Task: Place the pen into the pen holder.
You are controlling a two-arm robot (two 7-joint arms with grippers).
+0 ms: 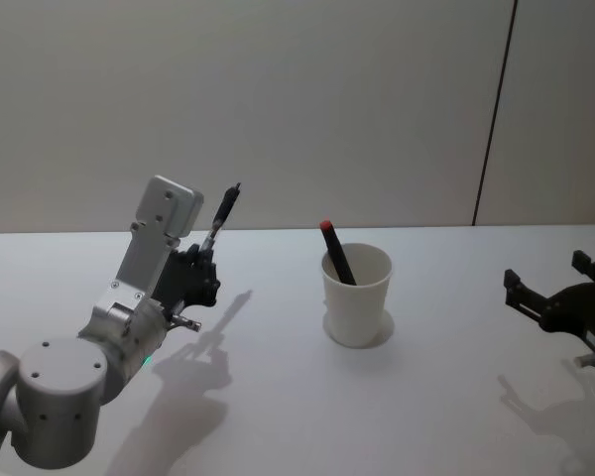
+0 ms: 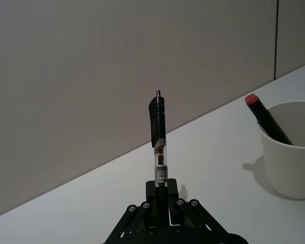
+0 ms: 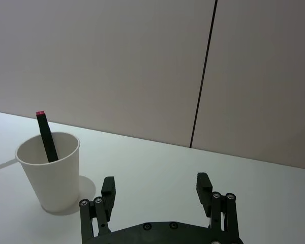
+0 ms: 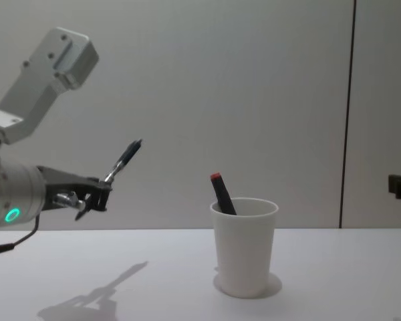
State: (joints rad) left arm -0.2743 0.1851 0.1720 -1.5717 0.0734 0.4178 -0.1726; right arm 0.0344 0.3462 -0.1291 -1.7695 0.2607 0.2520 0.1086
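Left of centre in the head view, our left end effector (image 1: 204, 262) is clamped on the pen (image 1: 223, 210) by its lower end, well apart from the cup (image 1: 357, 297) mid-frame. Held that near the end, we reckon it could pivot or slip. The marker (image 1: 335, 253) leaning in the cup might block it, or a bump could tip the cup. Right end effector (image 3: 155, 183) hangs wide open, empty, far right.

Two pens show: one dark pen (image 1: 221, 213) left of centre in the head view, one red-tipped pen (image 1: 337, 256) at centre. One white cup (image 1: 357, 302) stands at centre. Two grippers: the left gripper (image 1: 204, 262) at lower left of the head view, the right gripper (image 1: 550, 278) at its right edge. One table (image 1: 426, 397) spans the lower half.
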